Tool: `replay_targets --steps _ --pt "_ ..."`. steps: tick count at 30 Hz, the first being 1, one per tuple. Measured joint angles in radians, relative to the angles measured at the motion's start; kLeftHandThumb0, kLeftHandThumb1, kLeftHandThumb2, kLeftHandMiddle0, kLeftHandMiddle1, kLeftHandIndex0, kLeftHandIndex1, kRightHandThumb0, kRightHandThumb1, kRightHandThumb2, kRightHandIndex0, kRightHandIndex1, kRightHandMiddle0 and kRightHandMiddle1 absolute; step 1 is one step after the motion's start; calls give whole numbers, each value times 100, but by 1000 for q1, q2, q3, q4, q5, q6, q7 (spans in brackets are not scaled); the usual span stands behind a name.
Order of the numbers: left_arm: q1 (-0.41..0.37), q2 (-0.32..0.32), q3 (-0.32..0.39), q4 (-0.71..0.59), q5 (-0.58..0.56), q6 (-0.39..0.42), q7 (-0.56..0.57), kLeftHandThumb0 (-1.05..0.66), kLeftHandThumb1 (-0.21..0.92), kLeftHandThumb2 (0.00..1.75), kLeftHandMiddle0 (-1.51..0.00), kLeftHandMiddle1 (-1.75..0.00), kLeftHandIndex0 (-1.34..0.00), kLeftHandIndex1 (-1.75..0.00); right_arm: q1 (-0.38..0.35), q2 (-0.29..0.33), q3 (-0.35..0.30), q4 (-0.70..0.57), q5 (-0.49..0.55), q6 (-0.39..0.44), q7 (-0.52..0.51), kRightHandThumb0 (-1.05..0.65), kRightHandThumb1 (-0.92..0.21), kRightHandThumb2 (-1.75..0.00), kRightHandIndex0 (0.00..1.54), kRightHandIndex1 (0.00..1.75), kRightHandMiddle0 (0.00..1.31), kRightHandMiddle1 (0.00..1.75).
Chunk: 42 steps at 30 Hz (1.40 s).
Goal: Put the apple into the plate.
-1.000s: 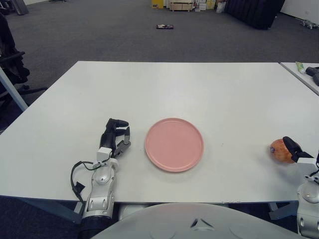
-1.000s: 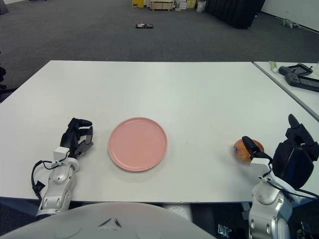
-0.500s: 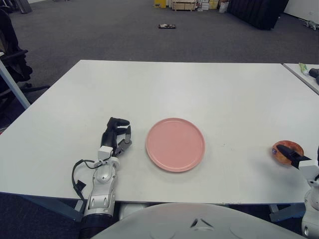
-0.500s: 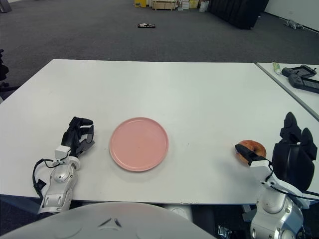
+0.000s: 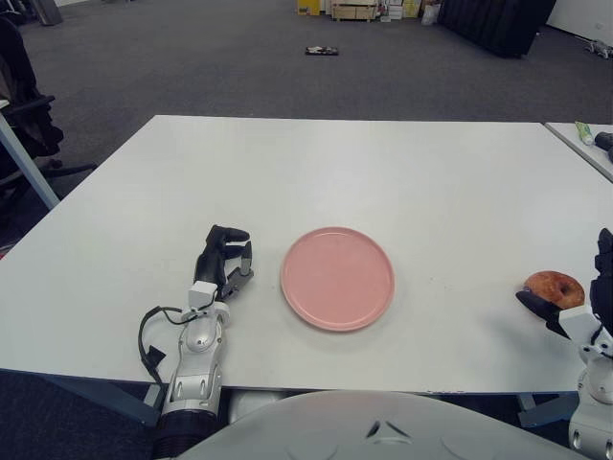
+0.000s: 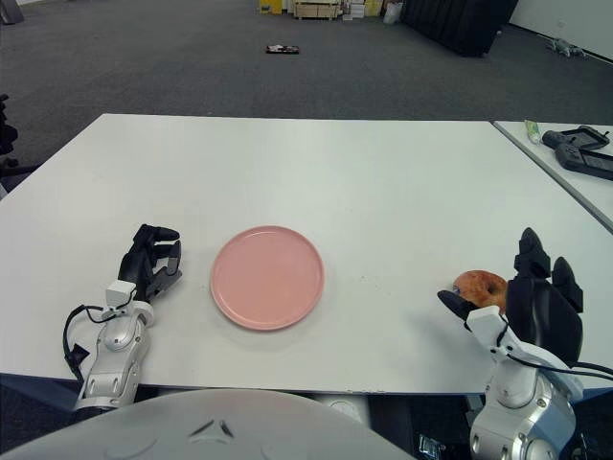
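- In the left eye view we are seeing a white table (image 5: pixel 383 163) with a pink plate (image 5: pixel 337 278) lying near its front edge, nothing on it. Our left hand (image 5: pixel 222 264) is showing just left of the plate — fingers curled in on themselves, gripping nothing.
- Far to the right, well apart from the plate, the apple (image 5: pixel 554 287) is sitting on the table close to the front right corner. Our right hand (image 5: pixel 586 305) is reaching in at the frame's edge beside it; one dark finger is lying along the apple's near side, the rest being cut off here.
- In the right eye view we are seeing the right hand in full: the thumb is pointing left in front of the apple, the other fingers are standing upright just right of it. The hand is spread around the fruit — we cannot tell whether anything is touching it.
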Motion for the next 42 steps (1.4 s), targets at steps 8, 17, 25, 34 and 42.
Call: replay_targets --steps 8,17,25,34,42 --pt "0 0 2 2 1 -5 0 -37 78 73 -53 -166 -28 -175 -9 0 41 0 -31 53 67 -77 -47 -65 0 0 0 0" --pt "2 1 3 0 8 -5 0 -37 77 74 -54 -168 -29 -175 -26 4 95 1 -99 129 108 -78 -47 -67 0 0 0 0" --pt "6 1 10 5 1 -18 -1 -37 75 77 -55 -168 -30 -175 -82 -25 81 207 -61 61 35 -93 -64 -46 0 0 0 0" --pt "8 3 14 8 -10 -27 -5 -37 74 77 -54 -169 -30 -175 -128 -106 16 495 63 -129 -129 -100 -78 -31 0 0 0 0" --pt "11 7 15 8 -9 -29 -5 -37 74 77 -55 -170 -30 -175 -151 -136 3 558 83 -116 -177 -102 -89 -26 0 0 0 0"
